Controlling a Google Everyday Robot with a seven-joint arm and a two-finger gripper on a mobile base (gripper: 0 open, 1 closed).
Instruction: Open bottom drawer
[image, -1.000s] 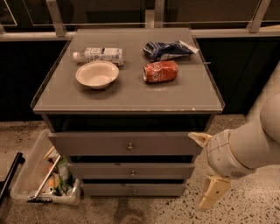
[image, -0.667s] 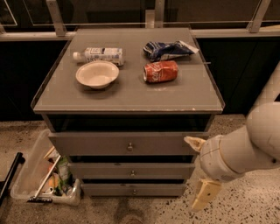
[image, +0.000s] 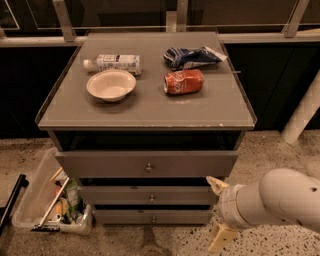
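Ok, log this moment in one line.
bottom drawer: shut | gripper: right of drawer fronts, jaws open | knob: ungrasped

White arm, cream pincer lower right

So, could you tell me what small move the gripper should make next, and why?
Probably slide the gripper left and slightly down toward the knob of the bottom drawer. That drawer looks shut, and the open gripper hangs by the right front corner of the cabinet, away from the central knob.
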